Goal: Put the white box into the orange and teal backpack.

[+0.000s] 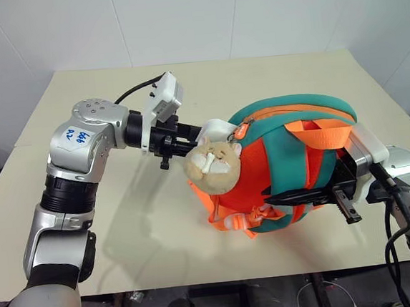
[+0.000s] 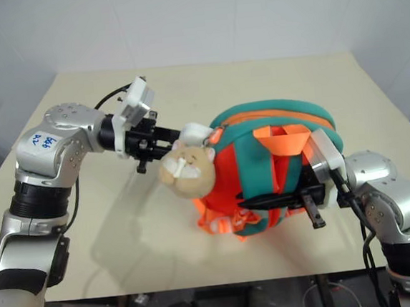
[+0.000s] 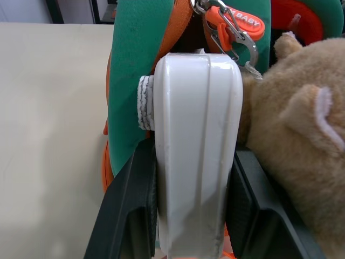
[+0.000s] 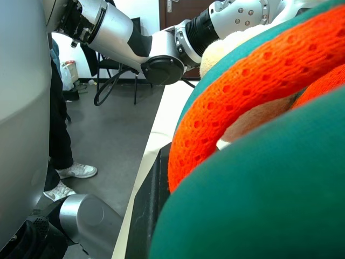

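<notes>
While the left gripper (image 3: 188, 216) is clamped on the white box (image 3: 197, 151), its tip meets the backpack (image 1: 292, 167) opening w/ plush charm (image 1: 213, 166) just beside; right gripper (image 1: 316, 195) pinches backpack fabric.

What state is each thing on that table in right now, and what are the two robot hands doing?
white box: gripped edge-on in the left gripper, its far end at the bag's zipped edge, not yet inside.
orange and teal backpack: standing upright on the table, the right gripper shut on its front.
plush animal charm: hanging at the backpack's side, beside the box.
</notes>
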`<state>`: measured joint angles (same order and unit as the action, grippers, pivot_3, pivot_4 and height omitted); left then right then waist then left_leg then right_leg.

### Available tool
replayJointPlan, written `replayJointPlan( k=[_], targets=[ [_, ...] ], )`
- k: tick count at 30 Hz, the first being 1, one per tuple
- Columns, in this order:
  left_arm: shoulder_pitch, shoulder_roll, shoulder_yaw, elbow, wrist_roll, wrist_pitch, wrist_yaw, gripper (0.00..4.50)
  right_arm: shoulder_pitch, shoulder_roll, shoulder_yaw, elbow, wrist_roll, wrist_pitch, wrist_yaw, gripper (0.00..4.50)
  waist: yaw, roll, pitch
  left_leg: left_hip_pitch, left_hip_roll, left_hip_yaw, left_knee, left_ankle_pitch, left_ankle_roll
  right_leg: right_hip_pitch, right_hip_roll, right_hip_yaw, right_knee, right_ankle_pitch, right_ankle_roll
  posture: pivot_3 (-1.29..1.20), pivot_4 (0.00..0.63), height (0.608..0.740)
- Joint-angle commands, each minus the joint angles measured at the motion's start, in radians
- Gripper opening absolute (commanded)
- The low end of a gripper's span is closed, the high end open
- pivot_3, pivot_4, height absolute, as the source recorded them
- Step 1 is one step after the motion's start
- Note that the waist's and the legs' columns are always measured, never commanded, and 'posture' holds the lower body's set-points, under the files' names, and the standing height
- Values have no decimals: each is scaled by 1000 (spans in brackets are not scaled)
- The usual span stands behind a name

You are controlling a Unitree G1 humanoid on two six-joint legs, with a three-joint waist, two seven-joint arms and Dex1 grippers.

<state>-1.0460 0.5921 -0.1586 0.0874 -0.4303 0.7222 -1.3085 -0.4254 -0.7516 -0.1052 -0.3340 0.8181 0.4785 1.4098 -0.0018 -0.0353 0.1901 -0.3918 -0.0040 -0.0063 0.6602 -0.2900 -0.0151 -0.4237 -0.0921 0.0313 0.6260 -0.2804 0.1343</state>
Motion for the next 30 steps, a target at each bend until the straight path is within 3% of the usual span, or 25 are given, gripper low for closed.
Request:
replayJointPlan(
  k=[1,19,21,30],
  targets=[
    [-29,-39,-2,-87,-77,22,-37,1236,-25,11,2,-7,-6,-21,-20,503,1,0,0,0,0,0,0,0,0,0,0,0,0,0,0,0,150,740],
    [24,-143,-67,-110,-32,54,75,1236,-56,48,32,29,-38,-44,-18,503,0,0,0,0,0,-4,1,0,0,1,0,0,0,0,0,0,150,740],
    [18,-141,-72,-101,-19,62,85,1936,-56,48,32,30,-39,-45,-19,503,0,0,0,1,0,-4,1,0,0,1,0,0,0,0,0,0,150,740],
    [-3,-148,-85,-95,-1,66,101,4311,-61,53,35,36,-44,-53,-21,503,0,0,0,1,0,-4,1,0,0,1,0,0,0,0,0,0,150,740]
  ],
)
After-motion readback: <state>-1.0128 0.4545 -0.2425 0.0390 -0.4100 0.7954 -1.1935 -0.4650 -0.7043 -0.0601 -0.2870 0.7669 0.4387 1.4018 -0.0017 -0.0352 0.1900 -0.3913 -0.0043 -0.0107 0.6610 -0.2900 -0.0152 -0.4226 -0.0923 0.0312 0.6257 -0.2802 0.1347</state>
